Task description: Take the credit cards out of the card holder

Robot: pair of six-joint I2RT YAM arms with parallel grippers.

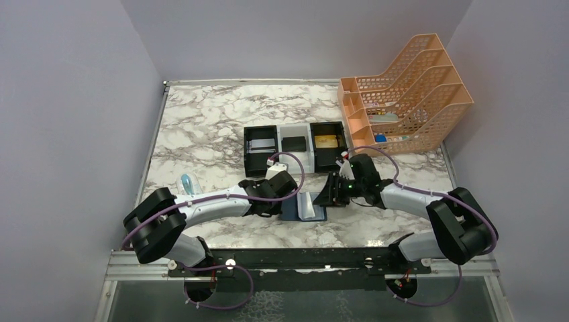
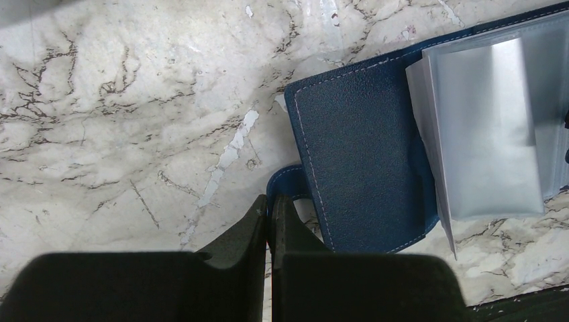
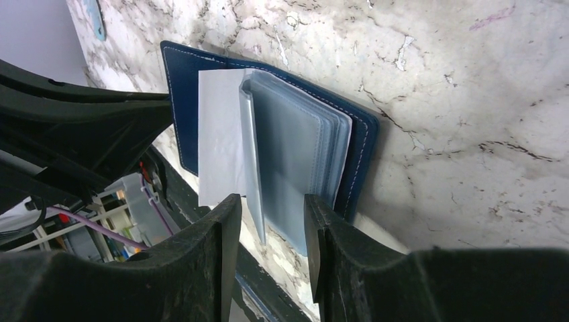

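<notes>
The navy card holder [image 1: 293,212] lies open on the marble between my grippers, its pale clear pockets [image 1: 309,204] fanned upward. My left gripper [image 1: 276,202] is shut on the holder's small tab [image 2: 285,180], with the navy cover [image 2: 355,154] just right of my fingertips. My right gripper [image 3: 268,209] is open, its fingers either side of the lower edge of the clear pockets [image 3: 295,154]. I cannot tell whether a card is in the pockets. A silver-grey card [image 1: 262,142], a black card [image 1: 294,143] and a gold card [image 1: 327,141] lie in the trays behind.
Two black trays and a white tray [image 1: 296,155] stand in a row behind the holder. A peach mesh file rack [image 1: 409,94] stands at the back right. A small light blue object [image 1: 189,183] lies by the left arm. The black rail of the table's near edge [image 1: 295,258] lies close below the holder.
</notes>
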